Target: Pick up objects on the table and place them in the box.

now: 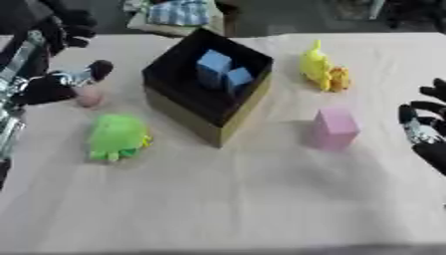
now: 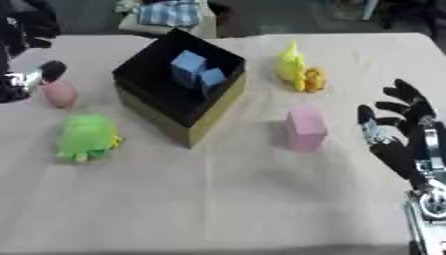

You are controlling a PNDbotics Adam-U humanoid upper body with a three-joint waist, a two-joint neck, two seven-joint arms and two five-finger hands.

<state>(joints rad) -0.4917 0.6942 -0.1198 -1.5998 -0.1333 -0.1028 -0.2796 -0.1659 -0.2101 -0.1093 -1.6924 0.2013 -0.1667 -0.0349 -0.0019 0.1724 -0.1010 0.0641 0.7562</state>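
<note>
I'm on the pink egg [image 2: 59, 93] at the box's [image 1: 178, 107] 9 o'clock; my left hand [image 1: 54, 84] is open in the air near it, not gripping it. Right hand [image 2: 396, 130] idles open at 3 o'clock. Next I'd need to get it over the box, where blue blocks [image 1: 221, 70] already sit.

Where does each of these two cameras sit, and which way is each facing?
Left eye view: in the robot's head, looking down at the table; the left hand shows by the small pink object, the right hand only at the right edge.
Right eye view: same head, set slightly to the right, facing likewise; the right hand shows fully, open, beside the pink block.
Shared: the black box holding blue blocks, the green toy and the yellow toy.
</note>
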